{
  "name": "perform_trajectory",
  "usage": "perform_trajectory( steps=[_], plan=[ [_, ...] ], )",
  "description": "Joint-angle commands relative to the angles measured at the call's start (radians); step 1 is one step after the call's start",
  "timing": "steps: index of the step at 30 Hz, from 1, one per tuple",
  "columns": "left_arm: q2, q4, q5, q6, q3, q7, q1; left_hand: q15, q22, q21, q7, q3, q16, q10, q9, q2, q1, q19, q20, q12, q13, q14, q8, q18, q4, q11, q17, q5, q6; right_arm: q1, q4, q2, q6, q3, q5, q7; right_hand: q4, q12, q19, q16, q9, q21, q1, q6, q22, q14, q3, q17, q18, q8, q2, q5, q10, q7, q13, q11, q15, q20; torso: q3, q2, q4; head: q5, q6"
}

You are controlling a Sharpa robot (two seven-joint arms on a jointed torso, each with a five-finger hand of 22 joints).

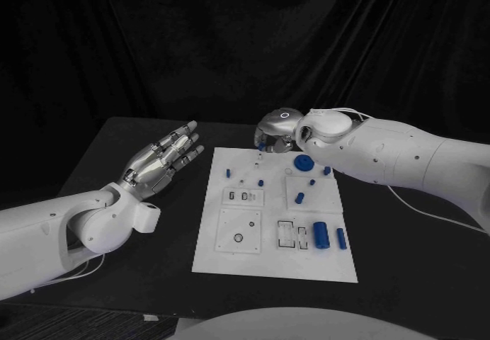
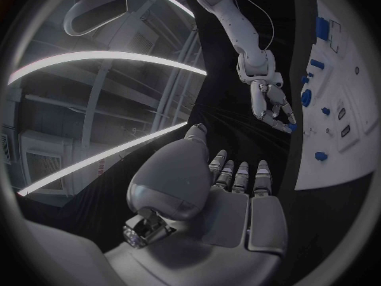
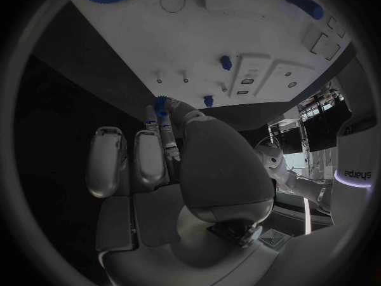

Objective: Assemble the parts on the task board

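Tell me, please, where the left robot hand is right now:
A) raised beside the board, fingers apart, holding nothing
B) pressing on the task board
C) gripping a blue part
A: the left robot hand hovers beside the task board, fingers spread, empty.

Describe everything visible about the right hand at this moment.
The right hand is silver and metallic-looking, on a white arm that comes in over the far edge of the white task board. It points down at the board's far end. In the right wrist view its thumb and a finger pinch a small blue part at the fingertips, just off the board's edge, while the other fingers are curled in toward the palm. Whether the part touches the board cannot be told.
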Motion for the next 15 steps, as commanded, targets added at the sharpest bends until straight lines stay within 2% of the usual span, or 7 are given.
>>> perform_trajectory(
  steps=[1,6,10,13,15],
  plan=[
    [0.003,0.002,-0.001,-0.004,0.001,0.021,0.004,0.008,-0.001,-0.003,-0.001,0.003,-0.004,-0.006,-0.001,0.001,0.016,0.001,0.003,0.006,0.001,0.000,0.004,0.009,-0.004,0.004,-0.001,0.014,-0.004,0.001,-0.003,0.002,0.017,0.001,-0.001,-0.015,0.004,-0.007,-0.001,-0.005,-0.002,0.004,-0.006,-0.006,0.001,0.022,0.004,0.000,-0.014,-0.006,-0.005,0.001,-0.010,0.000,0.001,0.000,0.005,0.006,0.0002,0.009,0.0160,-0.013,0.002],
    [0.007,-0.003,-0.001,0.003,0.001,0.016,0.004,0.013,-0.001,-0.003,-0.001,0.006,-0.004,-0.006,-0.001,0.004,0.023,0.001,0.008,0.006,0.001,0.000,0.004,0.008,-0.005,0.003,-0.001,0.032,-0.006,0.000,-0.010,0.006,0.023,0.001,-0.001,-0.019,0.004,-0.010,0.000,-0.005,-0.002,0.004,-0.005,-0.008,0.003,0.022,0.007,0.001,-0.014,-0.008,-0.005,0.001,-0.012,-0.001,0.001,0.000,0.005,0.005,-0.0016,0.011,0.0227,-0.026,0.006],
    [0.008,-0.003,-0.001,0.008,0.001,0.014,0.004,0.018,-0.001,-0.003,-0.001,0.008,-0.004,-0.007,-0.001,0.005,0.028,0.001,0.010,0.006,0.001,0.000,0.004,0.007,-0.007,0.002,-0.001,0.041,-0.007,-0.002,-0.017,0.008,0.028,0.001,-0.001,-0.024,0.003,-0.015,0.000,-0.003,-0.001,0.005,-0.004,-0.012,0.004,0.023,0.010,0.005,-0.014,-0.011,-0.007,0.001,-0.015,-0.002,0.001,-0.001,0.005,0.005,-0.0028,0.010,0.0244,-0.029,0.007],
    [0.010,-0.005,-0.001,0.011,0.001,0.012,0.004,0.020,-0.001,-0.003,-0.001,0.010,-0.004,-0.007,-0.001,0.005,0.032,0.001,0.012,0.006,0.000,0.000,0.004,0.007,-0.008,0.002,-0.001,0.049,-0.008,-0.003,-0.020,0.008,0.035,0.001,-0.001,-0.030,0.002,-0.017,0.000,-0.002,-0.001,0.005,-0.004,-0.014,0.005,0.023,0.012,0.008,-0.014,-0.012,-0.008,0.001,-0.017,-0.002,0.001,-0.001,0.005,0.005,-0.0043,0.008,0.0244,-0.028,0.006],
    [0.011,-0.006,-0.001,0.014,0.001,0.010,0.004,0.021,-0.001,-0.003,-0.001,0.011,-0.004,-0.007,-0.001,0.006,0.033,0.001,0.013,0.006,0.001,0.000,0.004,0.007,-0.009,0.002,-0.001,0.051,-0.008,-0.004,-0.021,0.008,0.042,0.001,-0.001,-0.038,0.001,-0.020,0.001,-0.001,-0.001,0.006,-0.002,-0.017,0.007,0.023,0.015,0.009,-0.015,-0.014,-0.009,0.002,-0.020,-0.002,0.001,-0.001,0.004,0.005,-0.0059,0.007,0.0200,-0.024,0.005]
  ],
)
